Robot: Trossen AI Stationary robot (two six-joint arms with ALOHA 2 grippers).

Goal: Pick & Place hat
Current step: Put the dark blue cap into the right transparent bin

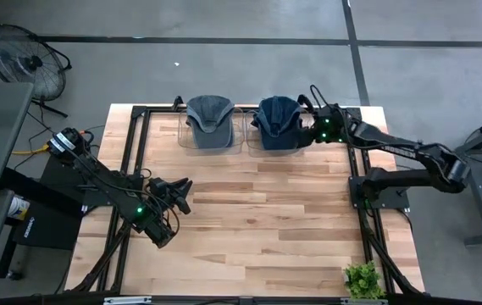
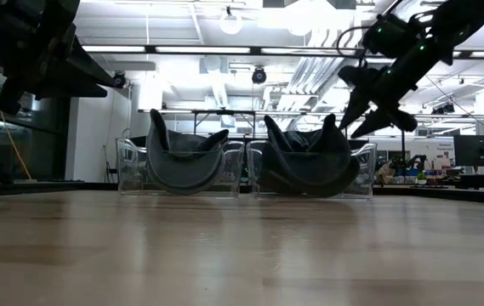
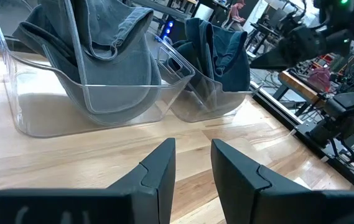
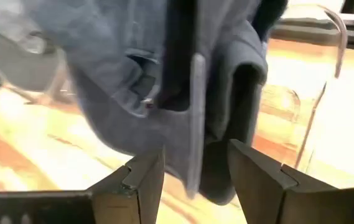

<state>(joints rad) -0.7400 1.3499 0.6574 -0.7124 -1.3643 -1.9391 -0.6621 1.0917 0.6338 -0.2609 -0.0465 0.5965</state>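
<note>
We see two clear plastic holders side by side at the far edge of the wooden table (image 1: 249,220); the left holder (image 1: 185,135) cradles a grey hat (image 1: 210,120), and the right holder (image 1: 245,135) cradles a dark blue hat (image 1: 277,120); the two holders stand just beside each other.

The right gripper (image 1: 313,127) sits at the right side of the blue hat, raised above the tabletop as the low view shows it (image 2: 369,106); its fingers (image 4: 142,180) stand apart with a clear gap between them, and from its wrist camera the blue fabric fills the space just ahead of the tips; nothing is clamped between them that we can make out.

The left gripper (image 1: 177,193) waits over the near-left part of the table, well apart from the holders; its fingers (image 3: 158,171) stand a narrow gap apart and hold nothing, pointed toward the two holders.

A small green plant (image 1: 362,280) sits at the near-right corner; a fan (image 1: 22,52) stands on the floor beyond the far-left corner.
</note>
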